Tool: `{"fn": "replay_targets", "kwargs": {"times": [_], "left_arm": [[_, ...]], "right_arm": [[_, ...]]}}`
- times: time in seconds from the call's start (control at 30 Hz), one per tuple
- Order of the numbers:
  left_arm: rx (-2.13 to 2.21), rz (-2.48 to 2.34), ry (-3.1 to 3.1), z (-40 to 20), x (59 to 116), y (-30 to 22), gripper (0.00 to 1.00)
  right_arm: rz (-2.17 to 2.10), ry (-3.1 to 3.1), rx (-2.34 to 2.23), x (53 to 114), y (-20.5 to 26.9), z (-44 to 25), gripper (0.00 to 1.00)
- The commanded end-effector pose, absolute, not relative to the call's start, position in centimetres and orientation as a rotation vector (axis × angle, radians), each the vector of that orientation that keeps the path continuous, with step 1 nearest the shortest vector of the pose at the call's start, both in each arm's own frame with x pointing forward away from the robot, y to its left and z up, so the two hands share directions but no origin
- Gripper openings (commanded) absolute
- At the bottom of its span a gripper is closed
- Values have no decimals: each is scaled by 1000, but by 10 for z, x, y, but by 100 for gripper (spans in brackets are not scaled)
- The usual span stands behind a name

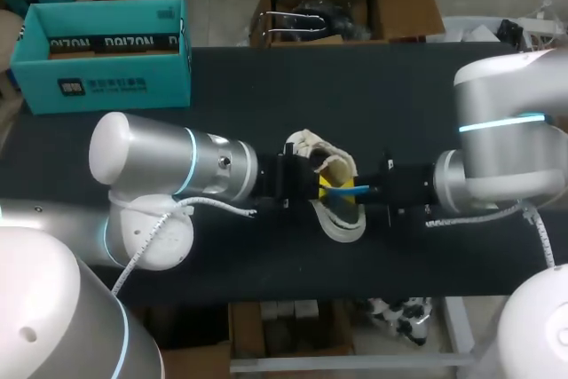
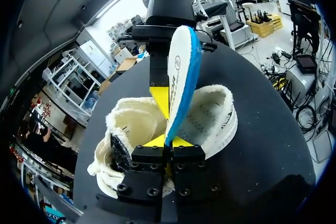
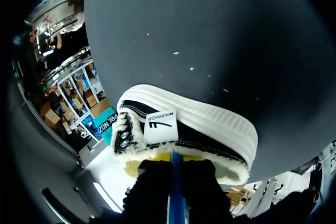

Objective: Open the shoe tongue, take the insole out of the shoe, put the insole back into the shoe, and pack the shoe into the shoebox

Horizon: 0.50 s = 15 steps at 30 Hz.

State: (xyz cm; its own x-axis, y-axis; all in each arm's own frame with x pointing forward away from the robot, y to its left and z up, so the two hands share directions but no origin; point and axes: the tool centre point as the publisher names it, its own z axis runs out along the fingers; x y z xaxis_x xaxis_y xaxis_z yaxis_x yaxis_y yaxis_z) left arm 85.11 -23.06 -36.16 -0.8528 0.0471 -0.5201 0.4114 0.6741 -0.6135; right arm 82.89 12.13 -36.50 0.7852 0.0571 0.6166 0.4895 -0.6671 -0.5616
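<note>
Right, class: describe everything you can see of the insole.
The insole is thin, with a white printed face and a blue back. It stands on edge over the fleece-lined shoe, pinched near its lower end by both grippers.

Table (image 1: 266, 255): dark matte top, plain. Runs wide to either side of left hand (image 2: 168, 141) and right hand (image 3: 176, 177). Bare stretches of top ahead of and behind both hands. Scattered pale specks on surface under and beyond right hand. Light over top even, diffuse.
</note>
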Motion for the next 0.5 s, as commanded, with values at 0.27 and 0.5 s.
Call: {"fn": "replay_targets", "kwargs": {"times": [0.27,0.5], "left_arm": [[311,-1015,2437,-361,852,-231,0],[341,-1068,2420,-349,834,-229,45]], "right_arm": [[-687,-415,-2208,845,115,-373,0],[-688,-407,-2226,838,111,-366,0]]}}
